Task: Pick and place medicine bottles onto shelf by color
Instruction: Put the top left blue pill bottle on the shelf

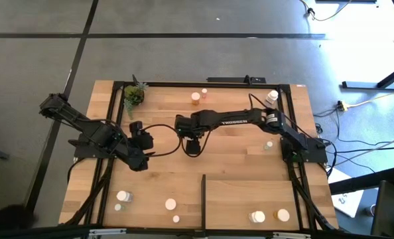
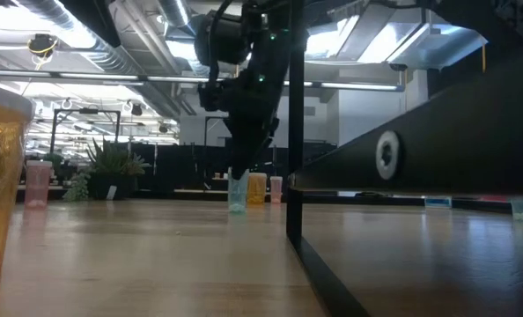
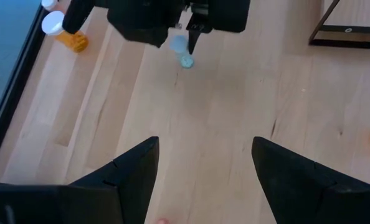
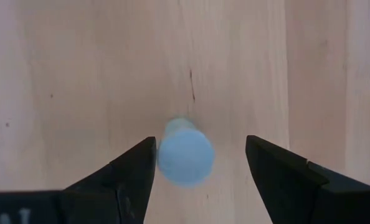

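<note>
A small pale bluish-green medicine bottle (image 4: 185, 157) with a pale blue cap stands upright on its base on the bare wood near the table's middle (image 2: 237, 195). My right gripper (image 4: 200, 149) hangs over it, pointing steeply down and open, one finger on either side. One finger stands very close to the bottle and the other is well apart from it. My left gripper (image 3: 203, 155) waits open over the table's left part (image 1: 142, 161), facing this bottle (image 3: 184, 53). The shelf (image 1: 250, 196) lies at the near right, behind its black strip (image 1: 203, 196).
An orange bottle (image 1: 196, 97) and a potted plant (image 1: 133, 96) stand at the far edge, and a white bottle (image 1: 271, 97) at the far right. More bottles stand near left (image 1: 123, 196) (image 1: 170, 204); two stand on the shelf (image 1: 257, 216) (image 1: 282, 215). A pale one (image 1: 268, 145) is right of centre.
</note>
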